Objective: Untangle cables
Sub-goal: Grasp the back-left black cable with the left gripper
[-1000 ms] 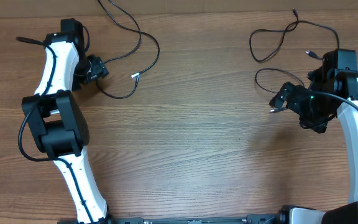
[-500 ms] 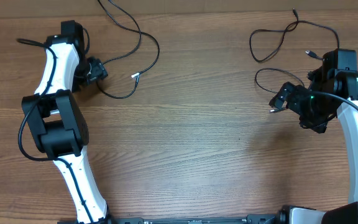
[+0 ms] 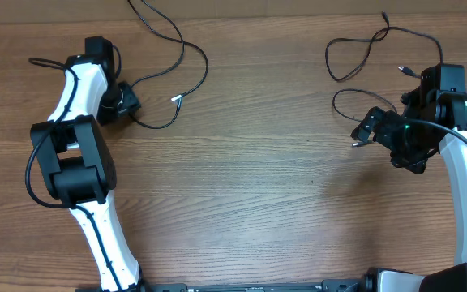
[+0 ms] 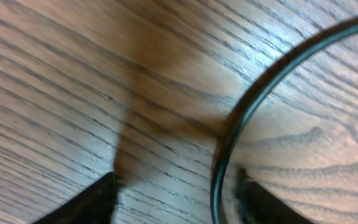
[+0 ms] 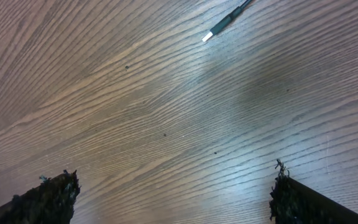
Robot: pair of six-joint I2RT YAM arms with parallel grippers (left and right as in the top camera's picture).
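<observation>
Left wrist view is smeared with blur: only the two dark fingertips of the left gripper [image 4: 176, 193] poke up from the near edge, and a thick-looking black arc, one of the cables [image 4: 219, 162], curves in between them, hugging the right-hand finger. The fingers stand apart with a gap on both sides of the cord, so nothing is clamped. Overhead, that left gripper [image 3: 124, 101] is half tucked under the left arm's white link at the far left, nose down at the loose loop of the left cable [image 3: 207, 69], whose strands run off the far edge out of sight; its white plug end [image 3: 177, 99] lies inside the loop. On the right, the right gripper [image 3: 363, 130] reaches leftward, its arm cut off by the right edge, with the right cables [image 3: 327, 58] looping just beyond it on the far side and a small silvery plug [image 3: 355, 144] just beside its tip. In the right wrist view the right gripper [image 5: 173, 193] shows only two ragged black fingertips in the near corners, spread wide over bare wood, with a plug tip [image 5: 225, 23] lying well ahead. The broad middle of the table [image 3: 242, 186] between the arms is open wood.
</observation>
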